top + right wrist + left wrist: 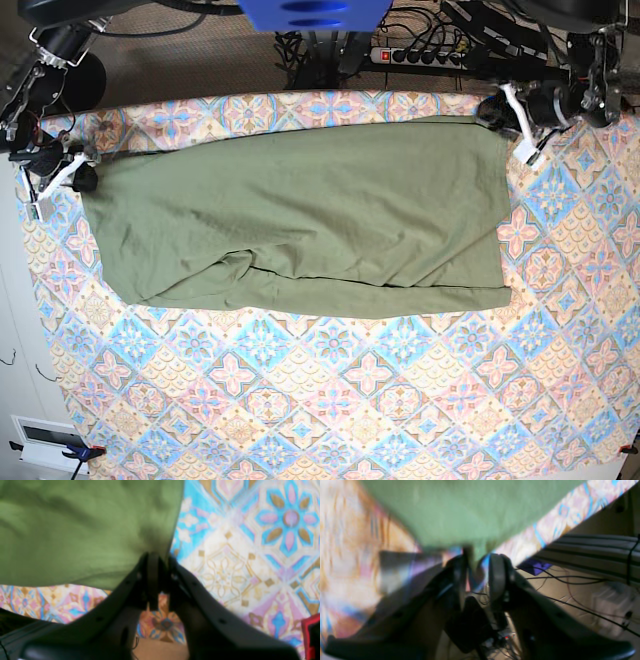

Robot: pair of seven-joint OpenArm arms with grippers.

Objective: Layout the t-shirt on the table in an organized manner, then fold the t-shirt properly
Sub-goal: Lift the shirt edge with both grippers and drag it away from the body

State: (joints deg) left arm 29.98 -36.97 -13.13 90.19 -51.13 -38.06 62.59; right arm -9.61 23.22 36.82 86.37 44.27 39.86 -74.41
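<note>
The olive-green t-shirt (300, 220) lies spread lengthwise over the far half of the table (350, 400), with a fold bulging near its front left. My left gripper (497, 112) is at the shirt's far right corner. In the blurred left wrist view its jaws (477, 562) stand apart, with the tip of the t-shirt (465, 512) reaching between them over the table's edge (560, 512). My right gripper (82, 178) is at the shirt's left end. In the right wrist view it (161, 557) is shut on the edge of the t-shirt (75, 530) above the table (237, 567).
A power strip with cables (420, 52) lies behind the table's far edge. Past the edge beside my left gripper are a ribbed beam (595, 552) and loose wires on the floor. A red object (310, 635) shows at the right wrist view's border. A black box (45, 440) sits off the front left corner.
</note>
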